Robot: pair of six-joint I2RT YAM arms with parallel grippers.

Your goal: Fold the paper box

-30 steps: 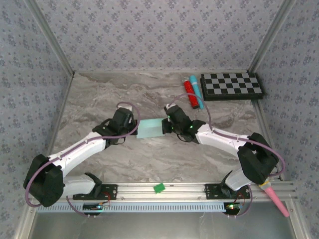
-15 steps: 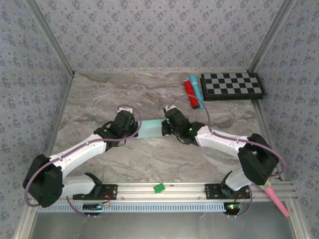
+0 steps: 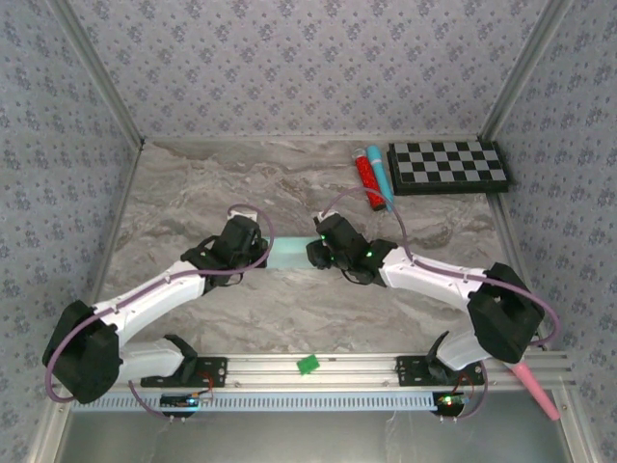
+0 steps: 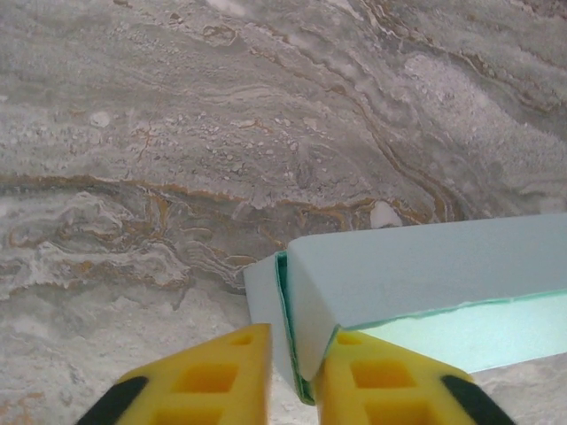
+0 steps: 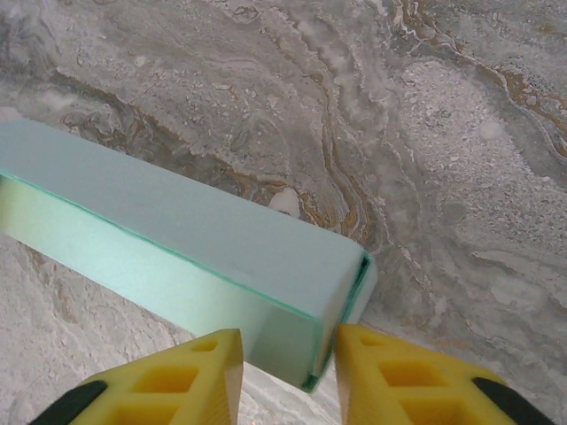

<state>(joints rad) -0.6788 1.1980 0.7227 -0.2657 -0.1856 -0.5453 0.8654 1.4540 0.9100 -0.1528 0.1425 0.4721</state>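
Observation:
The paper box (image 3: 289, 257) is a closed pale aqua carton lying long-ways on the marble table (image 3: 193, 193) between my two grippers. My left gripper (image 3: 264, 253) is at its left end. In the left wrist view the yellow fingers (image 4: 213, 381) stand slightly apart around the box's (image 4: 425, 266) end corner, the gripper (image 4: 294, 341) open. My right gripper (image 3: 314, 253) is at the other end. Its fingers (image 5: 399, 381) straddle the box's (image 5: 177, 230) end face with a gap on the left side, the gripper (image 5: 285, 341) open.
A checkerboard (image 3: 448, 166) lies at the back right, with a red tube (image 3: 366, 180) and a slim blue tube (image 3: 380, 178) beside it. A small green piece (image 3: 308, 364) sits on the front rail. A pink object (image 3: 533, 384) sticks out at the near right.
Both grippers' jaws have parted from the box's ends. The box has dropped from a tilted, raised pose to lying flat, and the right gripper has shifted slightly left.

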